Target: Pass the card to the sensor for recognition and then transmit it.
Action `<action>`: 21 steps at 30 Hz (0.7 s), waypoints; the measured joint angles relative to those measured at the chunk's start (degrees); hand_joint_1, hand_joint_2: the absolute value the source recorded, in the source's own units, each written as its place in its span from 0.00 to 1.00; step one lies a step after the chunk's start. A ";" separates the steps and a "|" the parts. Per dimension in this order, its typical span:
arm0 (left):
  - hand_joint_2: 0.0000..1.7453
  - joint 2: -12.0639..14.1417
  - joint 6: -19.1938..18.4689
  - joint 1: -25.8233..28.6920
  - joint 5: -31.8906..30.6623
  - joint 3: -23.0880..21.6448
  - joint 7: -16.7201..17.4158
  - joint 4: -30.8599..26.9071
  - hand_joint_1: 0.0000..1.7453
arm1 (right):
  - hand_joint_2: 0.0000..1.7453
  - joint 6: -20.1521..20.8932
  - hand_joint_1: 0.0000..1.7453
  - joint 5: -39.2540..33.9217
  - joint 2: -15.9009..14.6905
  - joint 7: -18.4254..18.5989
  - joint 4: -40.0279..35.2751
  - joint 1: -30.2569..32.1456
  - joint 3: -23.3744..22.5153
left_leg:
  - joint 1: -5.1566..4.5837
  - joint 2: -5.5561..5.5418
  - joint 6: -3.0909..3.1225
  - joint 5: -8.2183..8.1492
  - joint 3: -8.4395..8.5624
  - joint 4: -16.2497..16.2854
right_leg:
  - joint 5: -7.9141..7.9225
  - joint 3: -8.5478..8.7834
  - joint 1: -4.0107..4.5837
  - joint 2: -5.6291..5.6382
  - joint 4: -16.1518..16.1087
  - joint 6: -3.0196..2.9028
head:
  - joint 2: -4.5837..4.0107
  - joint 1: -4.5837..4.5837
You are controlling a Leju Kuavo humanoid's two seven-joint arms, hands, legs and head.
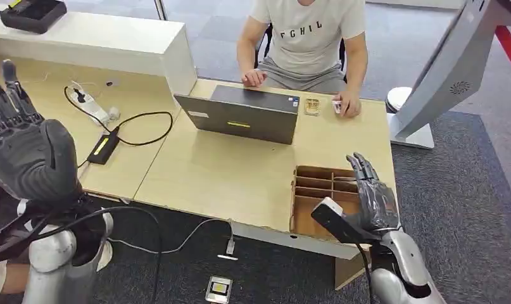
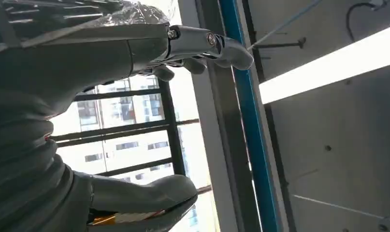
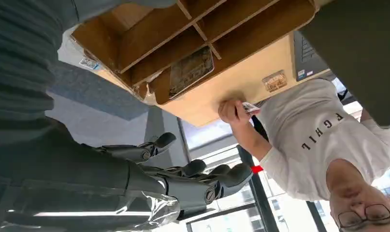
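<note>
Right robot hand [image 1: 374, 201] empty, over divided tray [image 1: 316, 190]

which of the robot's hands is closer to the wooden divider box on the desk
Right. The right hand hangs at the wooden divider box's near right corner. The left hand is raised at the desk's near left side.

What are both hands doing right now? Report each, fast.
Left hand: raised, fingers apart, holding nothing.
Right hand: fingers extended beside the wooden divider box, holding nothing.
</note>
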 joint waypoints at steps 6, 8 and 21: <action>1.00 -0.18 -0.09 -0.06 0.17 -0.07 0.00 0.37 0.00 | 1.00 -0.63 0.00 0.98 0.15 0.78 2.60 -1.62 -0.18 | 0.00 0.00 0.00 0.00 0.00 0.00 | 0.00 0.00 0.00 0.00 0.00 0.00 | 0.00 0.00; 1.00 -0.20 -0.09 -0.05 0.33 -0.07 -0.07 0.48 0.00 | 1.00 -0.68 0.00 1.51 -0.02 1.05 3.30 -2.14 -0.28 | 0.00 0.00 0.00 0.00 0.00 0.00 | 0.00 0.00 0.00 0.00 0.00 0.00 | 0.00 0.02; 1.00 -0.39 0.13 0.07 0.50 -0.07 -0.61 0.66 0.00 | 1.00 -2.03 0.00 4.13 -0.42 1.38 9.73 -5.18 -0.70 | 0.00 -0.01 0.00 0.00 0.00 0.00 | 0.00 0.00 0.00 0.00 0.00 0.00 | 0.00 0.00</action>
